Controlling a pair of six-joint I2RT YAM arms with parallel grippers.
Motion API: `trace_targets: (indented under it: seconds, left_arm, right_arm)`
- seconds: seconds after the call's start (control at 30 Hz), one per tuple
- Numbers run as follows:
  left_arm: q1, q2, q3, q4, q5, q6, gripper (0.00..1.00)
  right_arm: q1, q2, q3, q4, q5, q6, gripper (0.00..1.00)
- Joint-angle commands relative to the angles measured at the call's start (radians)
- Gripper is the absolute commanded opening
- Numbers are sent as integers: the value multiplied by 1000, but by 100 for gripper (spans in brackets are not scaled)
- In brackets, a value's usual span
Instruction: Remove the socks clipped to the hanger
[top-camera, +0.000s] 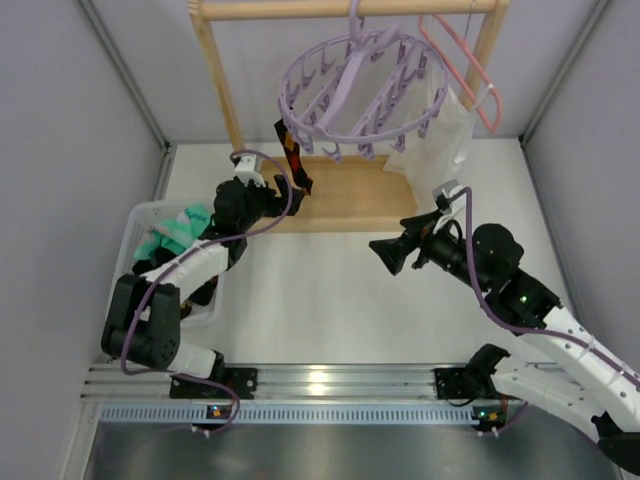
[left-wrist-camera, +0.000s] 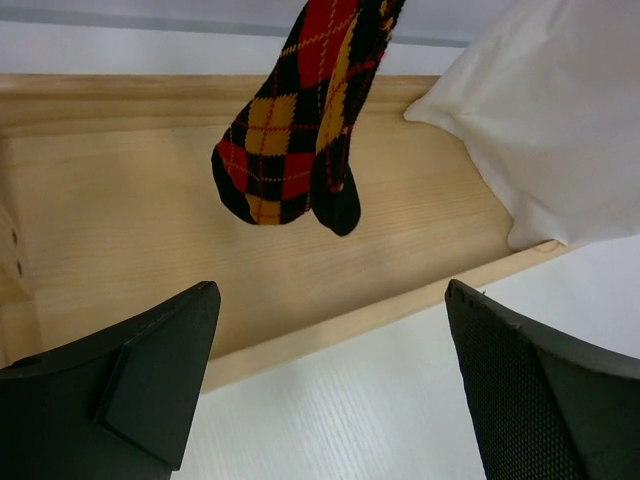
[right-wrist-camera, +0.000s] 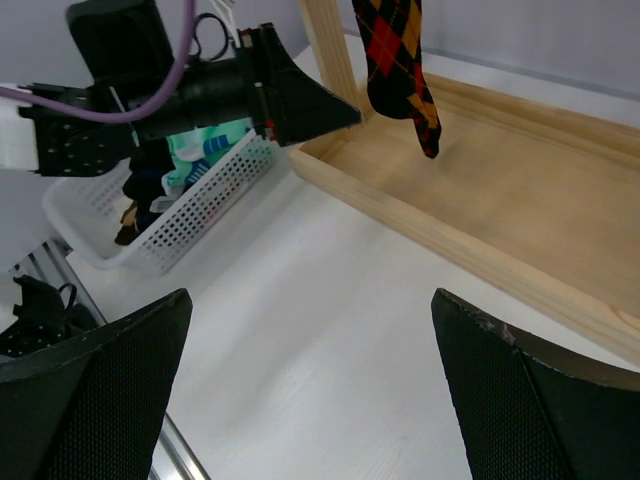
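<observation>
One argyle sock (top-camera: 292, 155) clipped at hanger's (top-camera: 365, 85) eight o'clock; left claw (left-wrist-camera: 330, 390) gaping before it, right claw (top-camera: 385, 255) gaping, idle; next, probably: clamp toe, tug.

One argyle sock (top-camera: 293, 158) hangs from the lavender hanger (top-camera: 300, 122); teal socks (top-camera: 180, 232) lie in a basket (top-camera: 130, 238).

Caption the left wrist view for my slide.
Open left end effector faces the hanging argyle sock above the wooden base, white bag beside it.

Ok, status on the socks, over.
Open, empty: left gripper, right gripper. One argyle sock hanging from the hanger, just ahead of left gripper. Path clear, white bag beside it.
</observation>
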Motion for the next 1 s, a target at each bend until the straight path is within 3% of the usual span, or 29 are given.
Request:
trace_targets:
  seconds: [0.0, 0.17, 0.33, 0.53, 0.6, 0.67, 0.77, 0.8, 0.97]
  left_arm:
    - [11, 70, -2, 337, 76, 36, 97]
    - [11, 206, 44, 449, 23, 48, 87]
    - [11, 323, 188, 450, 55, 53, 72]
    - [9, 366, 233, 477, 37, 55, 25]
    - [6, 357, 233, 477, 14, 70, 16]
    - [5, 340, 216, 477, 23, 71, 1]
    - [-27, 255, 141, 476, -54, 103, 0]
    - [-49, 230, 118, 476, -141, 123, 0]
    - [-231, 40, -15, 465, -348, 168, 0]
  right_arm:
    - [-14, -17, -10, 75, -87, 12, 100]
    - [-14, -14, -30, 78, -119, 22, 99]
    - [-12, 0, -18, 64, -142, 22, 99]
    - [-14, 9, -6, 63, -139, 15, 100]
    - [-12, 17, 2, 63, -137, 13, 99]
    - [-12, 23, 8, 67, -139, 15, 99]
    - [-14, 17, 4, 95, -136, 34, 99]
    - [-12, 12, 0, 107, -134, 41, 99]
    - [-12, -46, -1, 132, -113, 74, 99]
